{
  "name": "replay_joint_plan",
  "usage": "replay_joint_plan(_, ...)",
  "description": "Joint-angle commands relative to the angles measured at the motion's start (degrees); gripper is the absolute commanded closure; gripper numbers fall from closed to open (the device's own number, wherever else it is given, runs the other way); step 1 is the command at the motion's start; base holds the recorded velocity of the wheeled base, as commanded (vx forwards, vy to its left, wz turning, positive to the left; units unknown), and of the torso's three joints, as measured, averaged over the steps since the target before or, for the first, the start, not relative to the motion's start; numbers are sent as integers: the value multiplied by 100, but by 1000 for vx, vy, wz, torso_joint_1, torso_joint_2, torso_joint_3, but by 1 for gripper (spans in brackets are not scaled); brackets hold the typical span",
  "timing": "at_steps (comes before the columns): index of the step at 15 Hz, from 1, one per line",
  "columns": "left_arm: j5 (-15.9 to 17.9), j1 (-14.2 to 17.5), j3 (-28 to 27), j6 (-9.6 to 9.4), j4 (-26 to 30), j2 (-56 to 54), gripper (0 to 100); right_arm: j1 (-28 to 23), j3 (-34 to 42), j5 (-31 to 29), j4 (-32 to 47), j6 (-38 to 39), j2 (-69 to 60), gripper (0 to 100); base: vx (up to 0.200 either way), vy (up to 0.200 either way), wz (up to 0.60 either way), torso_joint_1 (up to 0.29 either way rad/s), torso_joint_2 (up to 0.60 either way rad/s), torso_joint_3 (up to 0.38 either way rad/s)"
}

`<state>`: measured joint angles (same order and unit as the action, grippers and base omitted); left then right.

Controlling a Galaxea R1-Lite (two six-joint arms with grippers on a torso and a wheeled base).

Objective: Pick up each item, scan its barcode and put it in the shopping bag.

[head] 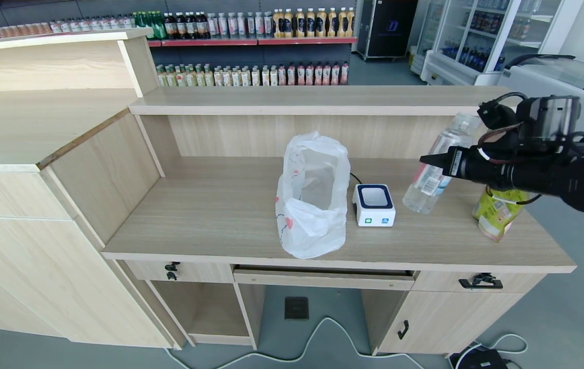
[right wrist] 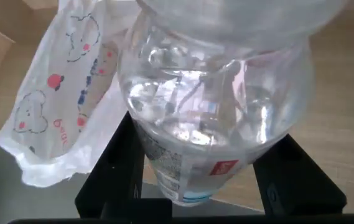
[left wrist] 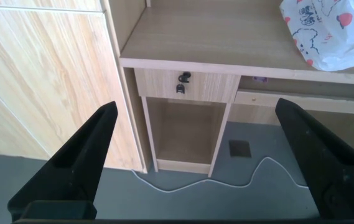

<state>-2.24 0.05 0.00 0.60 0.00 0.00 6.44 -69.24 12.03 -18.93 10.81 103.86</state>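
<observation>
Bottle: a clear water bottle (head: 433,169) at 3 o'clock of the scanner (head: 373,205), over the desk (head: 220,215).
Axis: it leans, with the neck toward 1 o'clock and the base toward 7 o'clock.
Right gripper (right wrist: 204,180): clamped on the bottle's labelled middle.
Left gripper (left wrist: 195,109): spread wide and empty, above the floor.
Shopping bag (head: 313,200): upright with its mouth open, at the scanner's 9 o'clock.
Unclear: whether the bottle's base touches the desk.
Hidden: a green pouch (head: 497,212) at the bottle's 3 o'clock, half behind the arm.

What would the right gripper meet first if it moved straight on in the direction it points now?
Probably the shopping bag: the right gripper, shut on the water bottle, points past the scanner toward it. Height is hard to judge.
</observation>
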Motion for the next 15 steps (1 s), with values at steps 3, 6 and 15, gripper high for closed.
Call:
replay_joint_plan(3,-4,4,0,2,0,0,0,1562,-89,-896,2693,553,-2599,100,0,0,0,0,0,0)
replay_joint_plan(6,-4,4,0,2,0,0,0,2362,-450,-1282,3370,764,-3004,100,0,0,0,0,0,0)
replay_joint_plan(15,-4,4,0,2,0,0,0,4173,-1830,-1511,5110,1766,-2907,100,0,0,0,0,0,0)
